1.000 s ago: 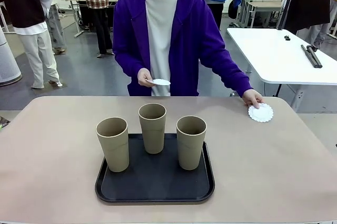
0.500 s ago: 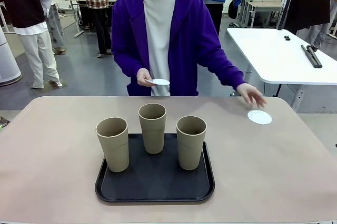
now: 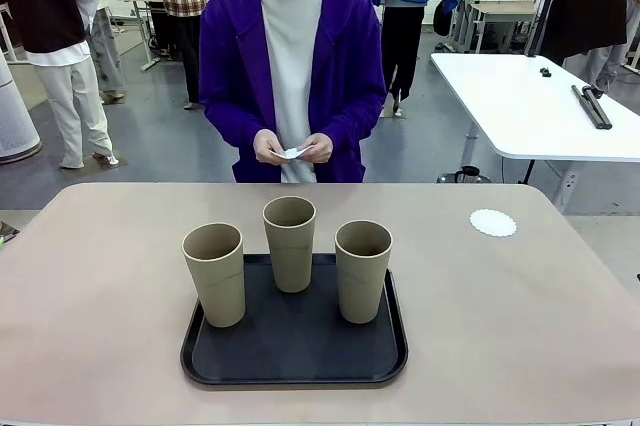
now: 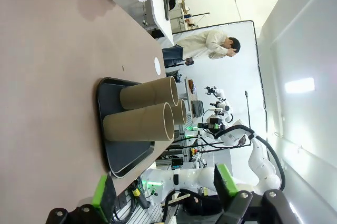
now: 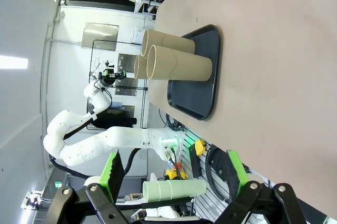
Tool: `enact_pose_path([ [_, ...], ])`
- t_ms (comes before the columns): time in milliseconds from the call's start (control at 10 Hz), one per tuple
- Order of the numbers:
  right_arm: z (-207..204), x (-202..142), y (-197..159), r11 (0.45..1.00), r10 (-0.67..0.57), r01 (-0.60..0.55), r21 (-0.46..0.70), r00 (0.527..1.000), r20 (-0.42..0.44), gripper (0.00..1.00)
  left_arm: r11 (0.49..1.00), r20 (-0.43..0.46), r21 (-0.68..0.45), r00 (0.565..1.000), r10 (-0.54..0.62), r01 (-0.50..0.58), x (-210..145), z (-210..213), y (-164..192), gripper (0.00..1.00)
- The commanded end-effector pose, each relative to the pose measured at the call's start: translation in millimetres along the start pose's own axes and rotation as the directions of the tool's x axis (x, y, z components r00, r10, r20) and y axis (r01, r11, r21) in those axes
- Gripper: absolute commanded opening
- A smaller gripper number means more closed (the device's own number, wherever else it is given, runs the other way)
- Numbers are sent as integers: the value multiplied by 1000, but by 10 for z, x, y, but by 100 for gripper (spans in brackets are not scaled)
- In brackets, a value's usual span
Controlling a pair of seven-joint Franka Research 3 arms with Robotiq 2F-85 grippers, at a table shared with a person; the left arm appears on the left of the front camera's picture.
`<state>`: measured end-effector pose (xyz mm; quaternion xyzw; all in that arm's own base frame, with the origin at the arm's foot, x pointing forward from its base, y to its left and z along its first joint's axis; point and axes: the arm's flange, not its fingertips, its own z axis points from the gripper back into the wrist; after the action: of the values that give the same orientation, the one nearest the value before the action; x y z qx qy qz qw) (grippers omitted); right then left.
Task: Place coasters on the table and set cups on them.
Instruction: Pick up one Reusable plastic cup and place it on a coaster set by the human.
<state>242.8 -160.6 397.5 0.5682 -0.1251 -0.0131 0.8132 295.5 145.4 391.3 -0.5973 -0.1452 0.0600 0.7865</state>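
No legible text or labels

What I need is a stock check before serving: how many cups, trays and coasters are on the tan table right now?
Cups: 3
Tray: 1
Coaster: 1
Total: 5
Not counted: white paper in the person's hands.

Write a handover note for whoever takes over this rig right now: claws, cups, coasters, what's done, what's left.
Claws: left claw and right claw both open, empty.
Three cups stand upright on the black tray, none on a coaster.
Done: one coaster lies on the table, far right corner.
The person's hands hold another coaster beyond the far edge.
Left: lay the remaining coasters, then set each cup on one.
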Motion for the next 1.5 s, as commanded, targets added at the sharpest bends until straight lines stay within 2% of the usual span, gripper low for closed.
enact_pose_path([
  [0,5,27,-7,1000,15,-15,22,1000,15,100,1000,1,-12,1000,-13,13,4,-11,0,100],
  [900,1,0,0,1000,0,0,0,1000,0,100,1000,1,-12,1000,-13,13,4,-11,0,100],
  [1100,-18,229,392,983,159,-169,-73,979,-131,100,1000,1,-12,1000,-13,13,4,-11,0,100],
  [1200,-58,360,634,954,240,-271,-129,947,-215,100,1000,1,-12,1000,-13,13,4,-11,0,100],
  [1300,-177,505,900,907,320,-381,-181,900,-294,100,1000,1,-12,1000,-13,13,4,-11,0,100],
  [1400,-323,599,1101,845,401,-500,-191,828,-393,100,1000,1,-12,1000,-13,13,4,-11,0,100],
])
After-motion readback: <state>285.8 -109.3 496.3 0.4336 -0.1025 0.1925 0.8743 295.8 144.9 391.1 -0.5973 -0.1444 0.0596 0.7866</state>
